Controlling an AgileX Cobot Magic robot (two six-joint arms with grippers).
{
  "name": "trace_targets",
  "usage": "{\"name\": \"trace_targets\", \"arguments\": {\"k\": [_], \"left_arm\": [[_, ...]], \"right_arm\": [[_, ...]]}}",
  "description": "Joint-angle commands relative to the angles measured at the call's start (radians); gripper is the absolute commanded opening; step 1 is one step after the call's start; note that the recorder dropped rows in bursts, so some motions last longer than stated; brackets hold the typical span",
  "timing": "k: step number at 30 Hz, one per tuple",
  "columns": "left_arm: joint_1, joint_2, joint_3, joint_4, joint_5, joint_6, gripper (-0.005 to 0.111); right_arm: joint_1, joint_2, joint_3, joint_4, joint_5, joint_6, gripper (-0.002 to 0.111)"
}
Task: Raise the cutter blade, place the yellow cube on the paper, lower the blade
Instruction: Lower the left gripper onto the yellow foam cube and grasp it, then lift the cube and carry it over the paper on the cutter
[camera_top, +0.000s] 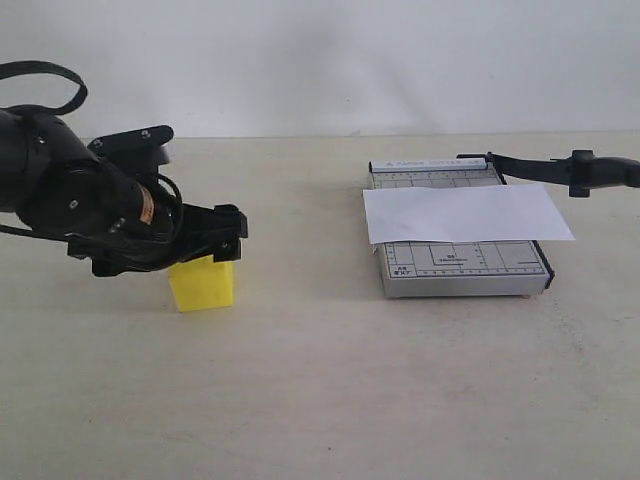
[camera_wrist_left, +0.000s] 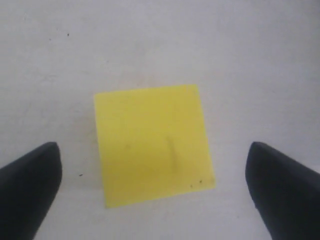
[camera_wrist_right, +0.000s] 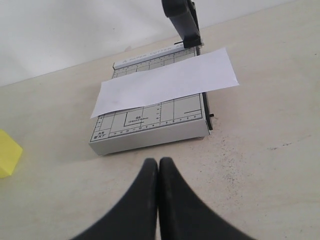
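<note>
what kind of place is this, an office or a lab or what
Probably a robot lab bench: a pale table against a blank white wall, a black robot arm, and just a paper trimmer and yellow cube set out.

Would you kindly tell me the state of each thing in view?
cutter blade: raised.
paper: flat across the trimmer base.
yellow cube: on the table, not gripped.
left gripper: fingers open either side of the cube.
right gripper: fingers shut, empty.
</note>
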Motion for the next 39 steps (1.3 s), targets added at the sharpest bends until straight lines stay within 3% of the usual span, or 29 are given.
{"name": "trace_targets", "arguments": {"k": [1,6,12,15,20,30,36,39], "left_arm": [[-0.009,0.031,-0.004,-0.003,-0.060,-0.011,0.091],[-0.009,0.075,-0.004,-0.003,-0.087,-0.011,0.091],[-0.009,0.105,-0.004,-0.003,0.024,-0.011,0.086],[-0.009,0.105,-0.004,0.013,0.051,-0.011,0.065],[-0.009,0.080,-0.004,0.016,0.063,-0.011,0.006],[-0.013,-0.047,-0.004,0.043,0.053,0.030,0.004],[-0.051,-0.136,-0.018,-0.192,0.060,0.428,0.004],[-0.062,-0.133,-0.094,-0.459,0.129,0.722,0.004]], "right_arm": [[0.001,-0.001,0.000,-0.007,0.000,0.007,0.000],[0.001,-0.001,0.000,-0.007,0.000,0.007,0.000],[0.001,-0.001,0.000,-0.007,0.000,0.007,0.000],[0.001,-0.001,0.000,-0.007,0.000,0.007,0.000],[0.001,-0.001,0.000,-0.007,0.000,0.007,0.000],[0.001,-0.001,0.000,-0.007,0.000,0.007,0.000],[0.001,-0.001,0.000,-0.007,0.000,0.007,0.000],[0.001,-0.001,0.000,-0.007,0.000,0.007,0.000]]}}
